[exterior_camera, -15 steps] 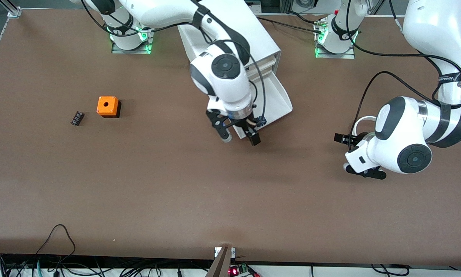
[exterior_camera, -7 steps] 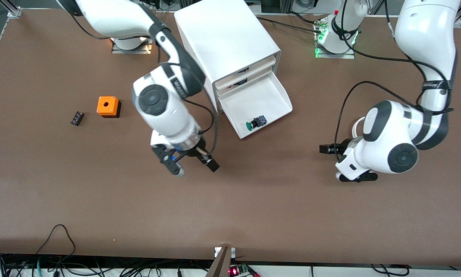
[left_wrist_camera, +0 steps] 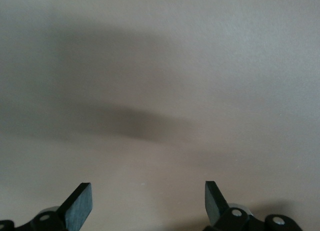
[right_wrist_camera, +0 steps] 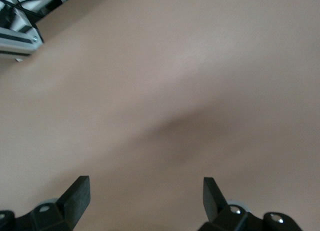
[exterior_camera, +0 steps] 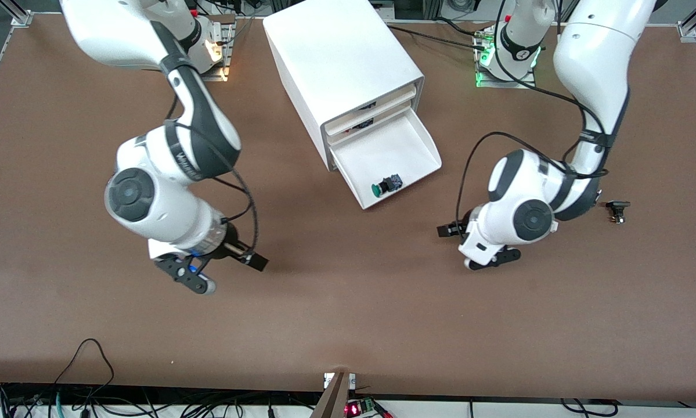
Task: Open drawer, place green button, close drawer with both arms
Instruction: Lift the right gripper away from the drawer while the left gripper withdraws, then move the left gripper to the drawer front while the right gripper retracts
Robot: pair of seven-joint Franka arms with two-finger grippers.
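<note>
The white cabinet [exterior_camera: 342,58] stands at the back middle of the table. Its bottom drawer [exterior_camera: 388,148] is pulled out. The green-capped button [exterior_camera: 384,186] lies on its side in the drawer, close to the drawer's front wall. My right gripper [exterior_camera: 231,274] is open and empty over bare table, toward the right arm's end and away from the drawer; its wrist view shows its spread fingers [right_wrist_camera: 75,196] over bare table. My left gripper [exterior_camera: 457,247] is open and empty over bare table, toward the left arm's end from the drawer; its fingers [left_wrist_camera: 80,201] also frame only bare table.
A small black part [exterior_camera: 617,209] lies on the table toward the left arm's end. The two upper drawers [exterior_camera: 377,107] are nearly shut. The right arm's elbow [exterior_camera: 173,157] hides the orange cube. Cables run along the table's front edge [exterior_camera: 92,348].
My right gripper has left the button in the drawer and swung away toward its own end of the table. My left gripper has moved closer to the drawer, uncovering the black part.
</note>
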